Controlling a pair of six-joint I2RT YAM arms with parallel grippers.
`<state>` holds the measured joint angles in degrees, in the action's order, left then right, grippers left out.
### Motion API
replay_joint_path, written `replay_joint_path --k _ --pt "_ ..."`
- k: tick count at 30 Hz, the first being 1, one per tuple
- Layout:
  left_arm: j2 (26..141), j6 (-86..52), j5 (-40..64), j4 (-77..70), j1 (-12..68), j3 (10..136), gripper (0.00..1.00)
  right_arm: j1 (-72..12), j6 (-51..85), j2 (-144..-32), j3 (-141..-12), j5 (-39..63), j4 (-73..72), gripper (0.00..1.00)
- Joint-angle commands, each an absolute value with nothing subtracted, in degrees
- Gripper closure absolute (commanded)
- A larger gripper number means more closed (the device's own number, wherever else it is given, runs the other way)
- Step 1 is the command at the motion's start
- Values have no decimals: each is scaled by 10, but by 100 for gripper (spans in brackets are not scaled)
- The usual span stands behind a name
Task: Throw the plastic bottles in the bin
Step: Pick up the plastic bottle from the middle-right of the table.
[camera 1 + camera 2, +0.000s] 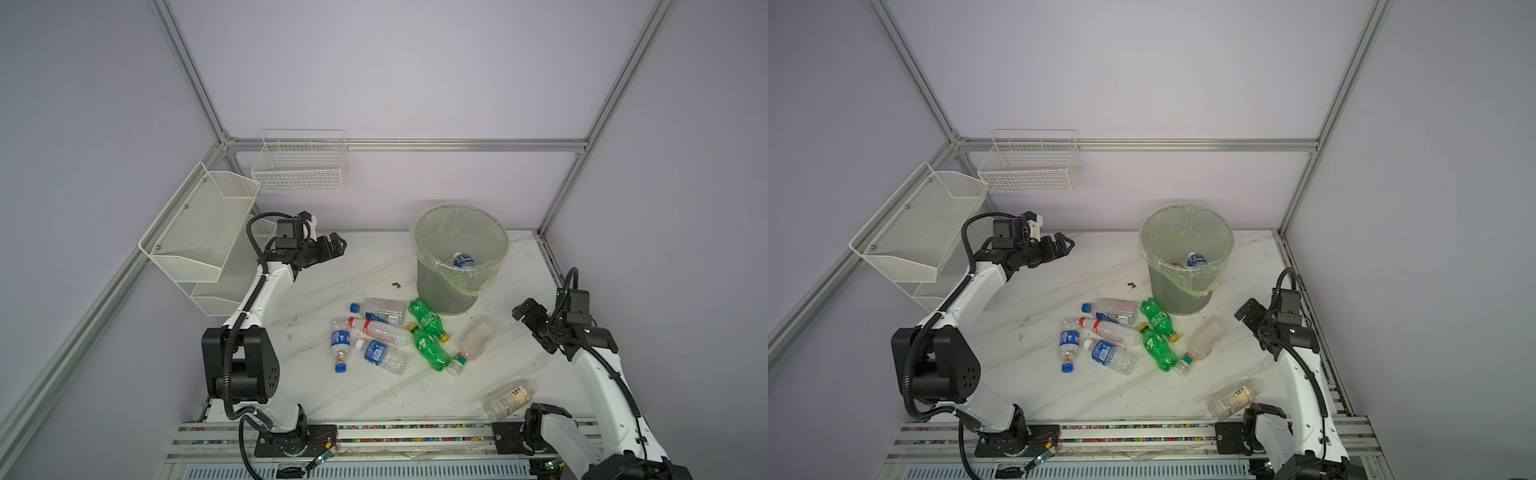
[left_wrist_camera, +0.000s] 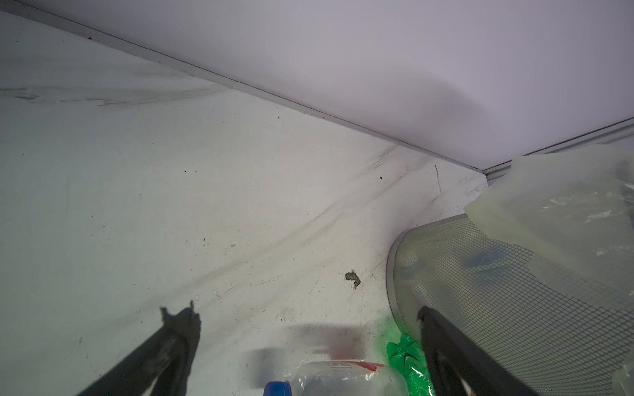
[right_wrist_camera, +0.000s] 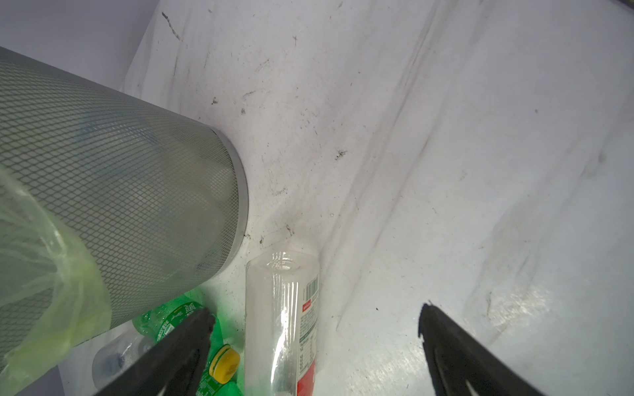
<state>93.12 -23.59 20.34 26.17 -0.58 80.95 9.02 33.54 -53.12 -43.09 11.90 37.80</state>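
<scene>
Inside bin (image 1: 441, 291), one blue-labelled bottle (image 1: 463, 261)

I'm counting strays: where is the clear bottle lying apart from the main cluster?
In both top views the stray bottle lies on its side near the table's front edge, on the robot's right, just beside the right arm's base.

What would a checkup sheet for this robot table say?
Surface: white table, scuffed and streaked.
Job's things: eight bottles lying on the table, two of them green; a blue-labelled bottle is inside the bin.
Clutter: one small dark scrap near the bin.
Grippers: left gripper and right gripper both open, holding nothing.
Cables: black hoses along both arms, clear of the bottles.
Surroundings: wire basket and mesh basket on the walls; metal frame.
</scene>
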Motion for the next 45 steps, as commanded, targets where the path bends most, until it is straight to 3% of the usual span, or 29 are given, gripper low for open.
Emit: replay_joint_path --k 1,11,19,45 --pt "929 -244 215 242 -15 792 0 92 357 -519 -425 120 397 3" --pt "939 -252 223 242 -17 793 0 65 404 -507 -395 122 387 3" --pt "937 -252 222 242 -18 791 0 -55 492 -534 -386 83 337 3" --pt "940 -256 228 242 -18 791 0 -210 574 -622 -412 -16 338 3"
